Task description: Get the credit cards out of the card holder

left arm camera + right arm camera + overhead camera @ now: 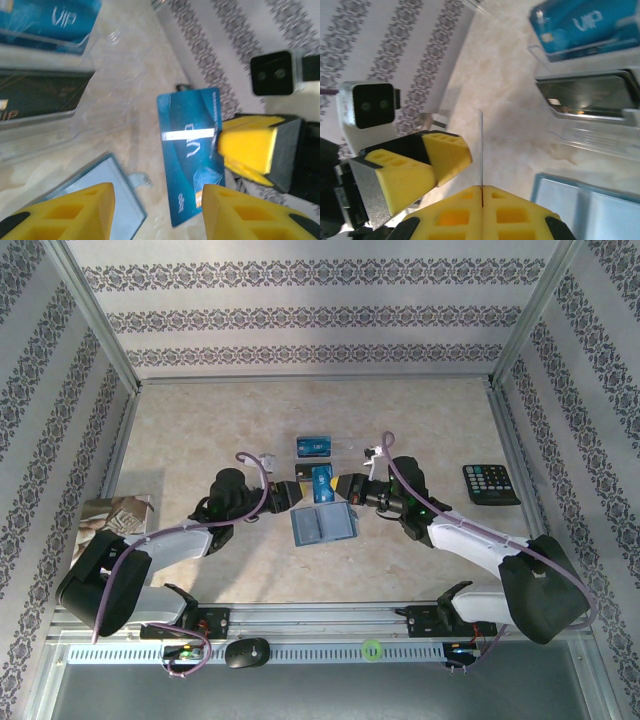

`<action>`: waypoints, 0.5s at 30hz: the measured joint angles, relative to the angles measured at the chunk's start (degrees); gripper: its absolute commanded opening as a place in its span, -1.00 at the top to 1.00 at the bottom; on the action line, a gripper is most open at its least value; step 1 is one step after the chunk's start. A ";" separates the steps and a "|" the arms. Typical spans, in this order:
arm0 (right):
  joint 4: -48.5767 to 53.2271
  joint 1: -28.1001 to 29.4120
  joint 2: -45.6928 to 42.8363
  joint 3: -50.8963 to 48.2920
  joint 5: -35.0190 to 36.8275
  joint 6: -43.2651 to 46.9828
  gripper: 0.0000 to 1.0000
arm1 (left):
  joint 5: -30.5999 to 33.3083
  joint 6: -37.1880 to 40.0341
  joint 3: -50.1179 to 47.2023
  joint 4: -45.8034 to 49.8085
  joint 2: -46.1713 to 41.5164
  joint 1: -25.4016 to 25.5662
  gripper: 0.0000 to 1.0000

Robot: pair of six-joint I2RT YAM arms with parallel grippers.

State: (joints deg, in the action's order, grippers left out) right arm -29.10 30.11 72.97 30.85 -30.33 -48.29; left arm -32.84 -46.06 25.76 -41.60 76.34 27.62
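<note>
Top view: I look from high behind arm bases (190, 622), down and forward over whole tabletop (200, 440), far off. Left wrist view: very near, low, faces right past own fingers (75, 210) at right hand (220, 145). Right wrist view: equally near, faces left at left hand (451, 167). Both wrist views share card (190, 150), one face-on, other edge-on. Top view covers it too.

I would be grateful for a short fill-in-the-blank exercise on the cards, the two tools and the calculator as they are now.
1. The right tool is ____ on the blue card.
2. The left tool stands ____, holding nothing.
3. The blue card bears the letters ____.
4. The calculator lies on the ____ arm's side of the table.
Missing words: shut; open; VIP; right.
</note>
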 measured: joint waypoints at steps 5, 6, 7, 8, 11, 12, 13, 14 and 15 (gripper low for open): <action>-7.50 0.02 0.04 -1.42 -1.99 -3.32 1.00 | -1.14 -3.80 -0.66 -8.48 0.15 -0.04 -0.01; -8.52 0.04 0.11 -1.49 -2.19 -3.87 1.00 | -1.27 -4.20 -0.68 -9.40 0.17 -0.04 -0.01; -9.84 0.04 0.26 -1.53 -2.36 -4.44 1.00 | -1.31 -4.66 -0.68 -10.40 0.22 -0.04 -0.01; -11.28 0.04 0.44 -1.57 -2.40 -5.11 1.00 | -1.31 -5.14 -0.68 -11.21 0.24 -0.04 0.00; -14.62 0.15 0.96 -1.79 -2.73 -6.73 1.00 | -1.53 -6.08 -0.68 -12.98 0.44 -0.04 0.07; -15.26 0.15 1.09 -1.79 -2.80 -7.13 1.00 | -1.57 -6.29 -0.70 -13.38 0.52 -0.04 0.11; -16.09 0.42 1.33 -1.79 -2.80 -7.54 1.00 | -1.68 -6.67 -0.70 -13.90 0.66 -0.07 0.15; -16.92 0.55 1.60 -1.79 -2.80 -7.93 1.00 | -1.75 -7.04 -0.70 -14.49 0.83 -0.09 0.20; -17.49 0.76 1.79 -1.79 -2.80 -8.15 1.00 | -1.77 -7.21 -0.70 -14.78 0.94 -0.11 0.24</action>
State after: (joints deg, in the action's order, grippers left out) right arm -46.59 30.87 74.76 29.06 -33.12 -56.45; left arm -34.61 -53.28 25.06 -56.38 77.28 27.51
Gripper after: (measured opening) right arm 0.049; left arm 0.419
